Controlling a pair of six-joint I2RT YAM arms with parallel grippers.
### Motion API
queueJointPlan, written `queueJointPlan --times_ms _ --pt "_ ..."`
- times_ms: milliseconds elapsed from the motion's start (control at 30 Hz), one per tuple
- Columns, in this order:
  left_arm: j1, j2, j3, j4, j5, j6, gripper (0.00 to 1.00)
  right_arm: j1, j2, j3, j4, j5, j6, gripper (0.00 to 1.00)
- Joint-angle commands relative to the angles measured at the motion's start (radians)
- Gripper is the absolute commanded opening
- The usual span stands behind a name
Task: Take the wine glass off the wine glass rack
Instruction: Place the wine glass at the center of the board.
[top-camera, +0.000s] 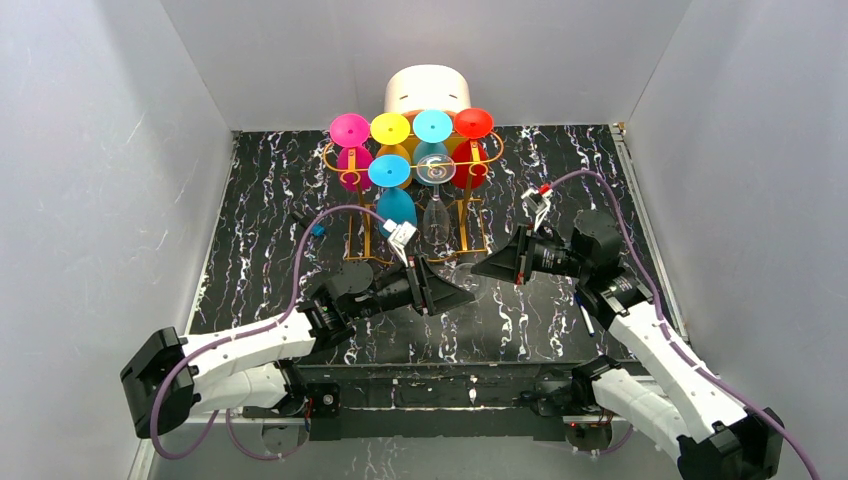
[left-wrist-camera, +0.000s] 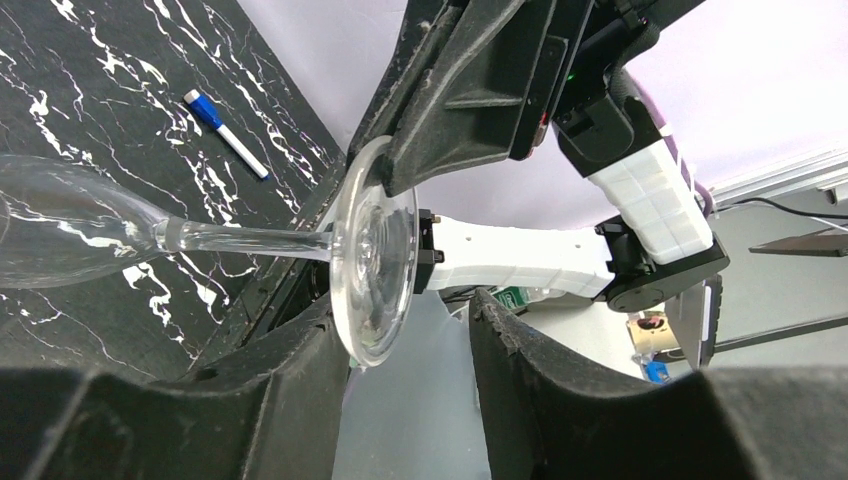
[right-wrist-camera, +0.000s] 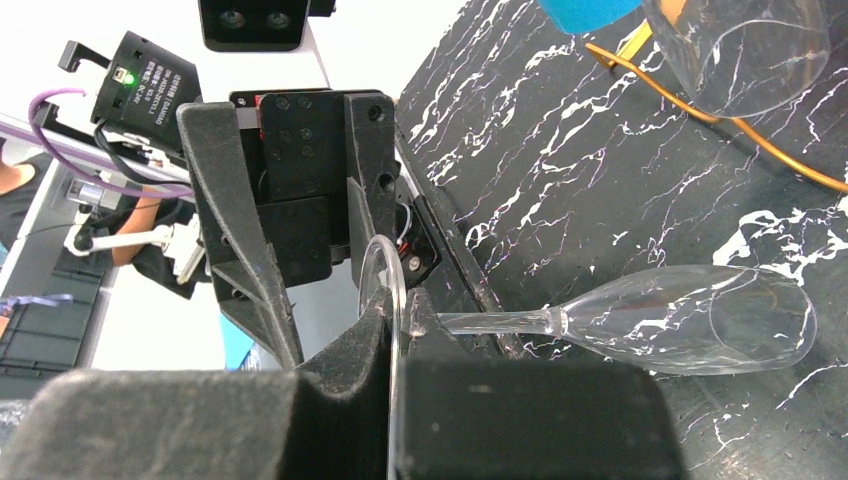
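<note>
A clear wine glass (right-wrist-camera: 690, 320) is held upside down above the table, off the orange-gold rack (top-camera: 362, 238). Its bowl points down towards the table. My right gripper (right-wrist-camera: 397, 305) is shut on the rim of its round foot (left-wrist-camera: 375, 260). My left gripper (left-wrist-camera: 405, 300) is open, with the edge of the foot between its fingers, close against the left finger (left-wrist-camera: 300, 370). In the top view the two grippers face each other in front of the rack, left gripper (top-camera: 455, 295) and right gripper (top-camera: 490, 268). Another clear glass (top-camera: 436, 215) hangs on the rack.
Several coloured glasses hang on the rack, among them pink (top-camera: 350, 130), yellow (top-camera: 390, 128) and red (top-camera: 473, 123). A white round box (top-camera: 428, 90) stands behind them. A blue-capped pen (left-wrist-camera: 225, 132) lies on the black marbled table near the right arm. Grey walls close in both sides.
</note>
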Motion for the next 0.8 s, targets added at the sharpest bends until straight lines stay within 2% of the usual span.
queueJointPlan --times_ms 0,67,200,367,467,500,600,767 --pt "-0.003 0.009 -0.002 0.032 -0.014 -0.058 0.40 0.008 -0.037 -0.023 0.124 0.041 0.038 0.01" --pt "-0.003 0.018 -0.011 0.034 -0.038 -0.130 0.31 0.009 -0.041 -0.024 0.102 0.046 0.019 0.01" --pt "-0.003 0.060 -0.008 0.080 0.020 -0.182 0.44 0.008 -0.036 -0.024 0.085 0.057 0.013 0.01" --pt "-0.003 0.074 0.017 0.080 0.046 -0.169 0.38 0.011 -0.037 -0.037 0.099 0.057 0.010 0.01" --pt "-0.003 0.056 -0.006 0.082 -0.020 -0.183 0.21 0.009 -0.035 -0.044 0.105 0.030 0.003 0.01" --pt "-0.003 0.036 -0.026 0.089 -0.061 -0.195 0.20 0.009 -0.032 -0.047 0.104 0.020 0.003 0.01" --pt "-0.003 -0.018 -0.068 0.108 -0.130 -0.201 0.32 0.009 -0.027 -0.053 0.102 -0.011 0.006 0.01" --pt "-0.003 -0.016 -0.068 0.109 -0.122 -0.197 0.31 0.010 -0.036 -0.071 0.149 -0.034 0.032 0.01"
